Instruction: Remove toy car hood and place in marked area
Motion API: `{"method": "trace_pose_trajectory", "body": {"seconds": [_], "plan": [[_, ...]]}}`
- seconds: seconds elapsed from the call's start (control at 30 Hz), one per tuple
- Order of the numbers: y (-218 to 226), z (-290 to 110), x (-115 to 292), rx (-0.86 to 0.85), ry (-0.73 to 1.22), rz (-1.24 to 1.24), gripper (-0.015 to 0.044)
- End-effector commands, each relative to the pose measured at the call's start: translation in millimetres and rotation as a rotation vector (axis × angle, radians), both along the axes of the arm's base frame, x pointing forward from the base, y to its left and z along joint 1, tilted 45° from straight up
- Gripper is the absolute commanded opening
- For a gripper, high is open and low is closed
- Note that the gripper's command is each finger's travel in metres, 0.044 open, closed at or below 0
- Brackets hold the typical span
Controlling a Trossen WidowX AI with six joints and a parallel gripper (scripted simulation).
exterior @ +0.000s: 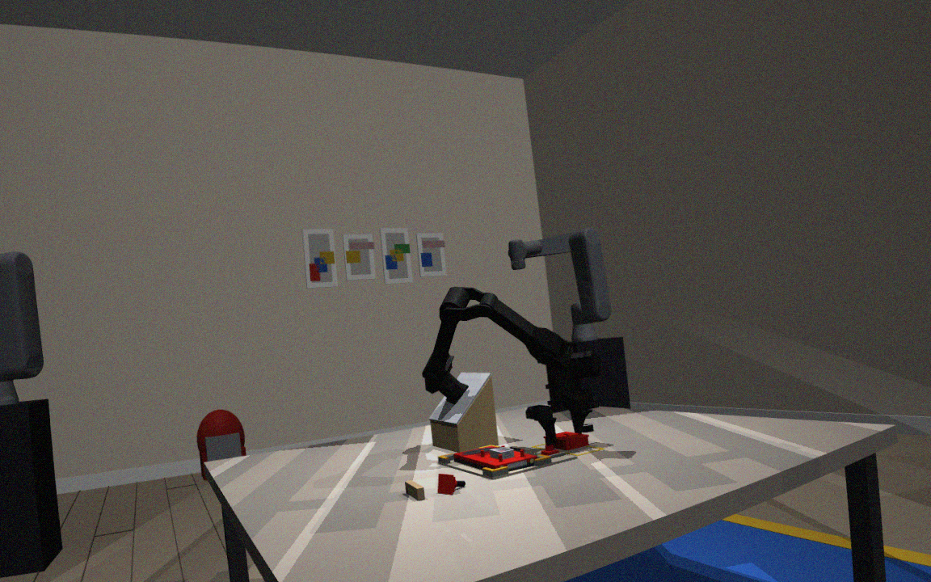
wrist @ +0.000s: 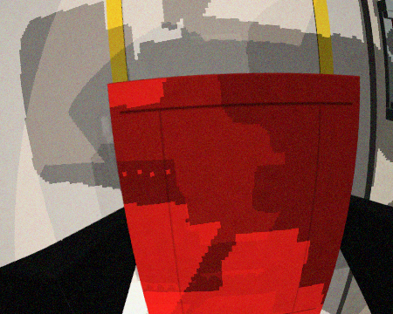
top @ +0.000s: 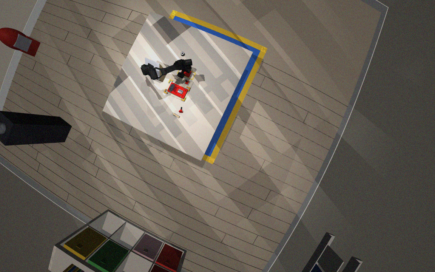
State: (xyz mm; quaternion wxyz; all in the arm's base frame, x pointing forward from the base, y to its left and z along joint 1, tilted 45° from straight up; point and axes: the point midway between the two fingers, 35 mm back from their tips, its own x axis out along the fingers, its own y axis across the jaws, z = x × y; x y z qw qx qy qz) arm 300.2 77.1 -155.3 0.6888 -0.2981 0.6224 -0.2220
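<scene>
The hood (top: 187, 73) (exterior: 571, 440) (wrist: 236, 174) is a red panel, and my gripper (exterior: 569, 437) (wrist: 237, 213) is shut on its two sides. It is held level, at or just above the table top; the frames do not show whether it touches. The marked area's yellow outline (wrist: 117, 44) (exterior: 602, 449) runs under the hood; its side lines pass beneath the hood's far edge, and the rest of the outline is hidden or out of view. The toy car (top: 175, 89) (exterior: 486, 457), red with yellow and grey corners, stands beside the hood without it.
A small red part (top: 187, 82) (exterior: 549, 450) stands between car and hood. A wedge-shaped block (exterior: 480, 419) stands behind the car. A red piece with a black peg (top: 181, 110) (exterior: 447, 483) and a tan block (top: 176, 115) (exterior: 414, 491) lie in front of the car. A small ball (top: 182, 53) is near the arm.
</scene>
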Motion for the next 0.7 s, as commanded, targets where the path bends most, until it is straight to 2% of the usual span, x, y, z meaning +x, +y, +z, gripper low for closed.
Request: {"method": "trace_pose_trajectory", "body": {"seconds": [0.0,0.27,0.67], "plan": [[-3.3,-3.0,-0.8,-0.007,0.005,0.003,0.0000],[-4.2,-3.8,-0.7,-0.007,0.005,0.003,0.0000],[-2.7,-2.5,0.0,-0.001,0.001,-0.001,0.0315]]}}
